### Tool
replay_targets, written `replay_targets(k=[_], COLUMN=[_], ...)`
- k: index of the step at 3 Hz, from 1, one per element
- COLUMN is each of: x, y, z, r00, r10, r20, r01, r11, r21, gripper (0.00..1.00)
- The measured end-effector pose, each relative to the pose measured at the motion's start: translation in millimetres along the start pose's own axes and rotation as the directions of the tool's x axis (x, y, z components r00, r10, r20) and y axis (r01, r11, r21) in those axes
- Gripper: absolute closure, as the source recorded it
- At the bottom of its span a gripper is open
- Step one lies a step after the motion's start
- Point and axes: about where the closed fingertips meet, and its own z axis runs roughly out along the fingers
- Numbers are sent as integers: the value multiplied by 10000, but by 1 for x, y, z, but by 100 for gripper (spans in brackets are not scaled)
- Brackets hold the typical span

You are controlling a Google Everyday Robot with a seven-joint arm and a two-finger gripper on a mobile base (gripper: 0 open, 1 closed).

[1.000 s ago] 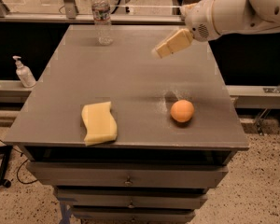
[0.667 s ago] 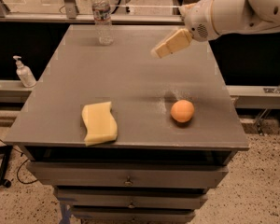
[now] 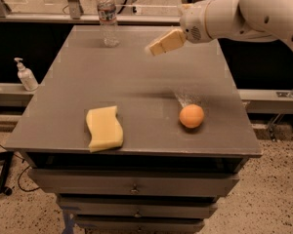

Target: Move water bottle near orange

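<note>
The water bottle (image 3: 107, 14), clear ribbed plastic with a white cap and a label band, stands upright at the far left of the grey table top (image 3: 136, 82). The orange (image 3: 191, 116) sits near the table's front right. My gripper (image 3: 156, 47) hangs above the far middle of the table, to the right of the bottle and apart from it, with nothing in it. The white arm reaches in from the upper right.
A pale yellow wavy-edged sponge (image 3: 104, 127) lies at the front left of the table. A small white pump dispenser (image 3: 25, 75) stands on a lower ledge to the left. Drawers sit under the table top.
My gripper has moved slightly left, toward the bottle. The bottle, orange and sponge have not moved.
</note>
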Motion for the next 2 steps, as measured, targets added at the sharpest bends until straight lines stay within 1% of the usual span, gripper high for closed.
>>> replay_targets(k=[1,2], x=[-10,-16], y=[-17,-35], z=[38,71], r00=[9978,9942], r10=[248,379], r20=[614,1003], r01=[-264,-439], r11=[9994,9973], r21=[242,583], gripper=[0,0])
